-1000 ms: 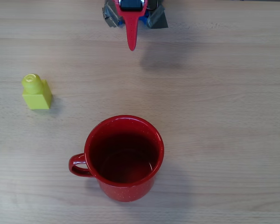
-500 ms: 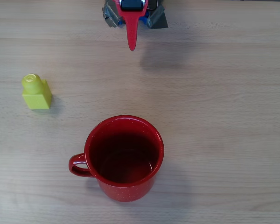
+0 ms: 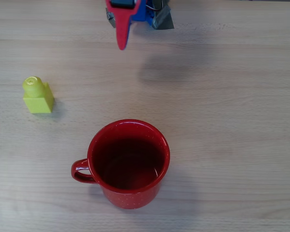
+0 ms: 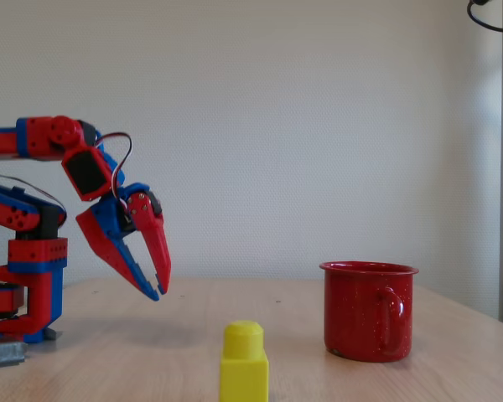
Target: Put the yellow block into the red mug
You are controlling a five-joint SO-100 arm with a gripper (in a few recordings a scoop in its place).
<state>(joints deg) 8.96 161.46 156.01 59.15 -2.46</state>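
Note:
The yellow block (image 3: 38, 96) stands upright on the wooden table at the left of the overhead view, its stud on top; in the fixed view the block (image 4: 243, 364) is at the front. The red mug (image 3: 130, 200) stands upright and empty in the lower middle, handle to the left; in the fixed view the mug (image 4: 369, 310) is on the right. My gripper (image 3: 122, 46) hangs above the table at the top edge, far from both. Seen from the side, the gripper (image 4: 159, 292) points down with its tips together and holds nothing.
The arm's base (image 4: 25, 310) is clamped at the table's far edge, at the left in the fixed view. Bare wood (image 3: 232, 121) lies between the gripper, the block and the mug, and to the right of the mug.
The gripper has swung a little to the left in the overhead view. The block and the mug have not moved.

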